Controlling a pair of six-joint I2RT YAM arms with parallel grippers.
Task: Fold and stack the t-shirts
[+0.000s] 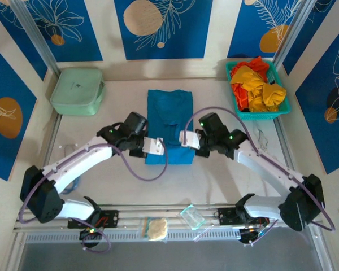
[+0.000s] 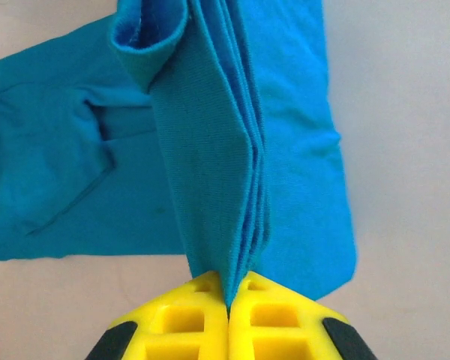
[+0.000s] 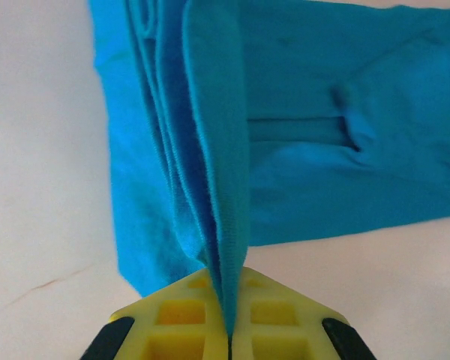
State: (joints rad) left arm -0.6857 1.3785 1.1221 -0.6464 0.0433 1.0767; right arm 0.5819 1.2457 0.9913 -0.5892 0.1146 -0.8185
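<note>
Pale counter (image 1: 214,180) seen from above, two white arms reaching in from its near edge. At its middle lies a teal shirt (image 1: 169,113), already narrowed to a tall rectangle with its sides turned in, the collar end away from the arms. At the far right corner a teal basket (image 1: 259,116) holds crumpled yellow shirts (image 1: 260,90) and a red shirt (image 1: 259,63). At the far left sits a pale green case (image 1: 77,91).

The left tool (image 1: 156,145) is at the near left corner of the teal shirt and the right tool (image 1: 187,139) at its near right corner. Both are closed, each pinching a bunch of teal cloth layers.

Progress, as a judgement: the work is early. The first shirt looks partly folded, with its end-to-end fold not yet made. No stack exists, and the basket shirts are untouched.

The overhead view gives the layout: the shirt's outline, the basket, the case and both arms. It cannot show the grip. The wrist views do: yellow fingers pressed together, several cloth edges rising from the flat shirt into the closed jaws, and a creased sleeve seam on the fabric below. They show nothing of the basket or case.
</note>
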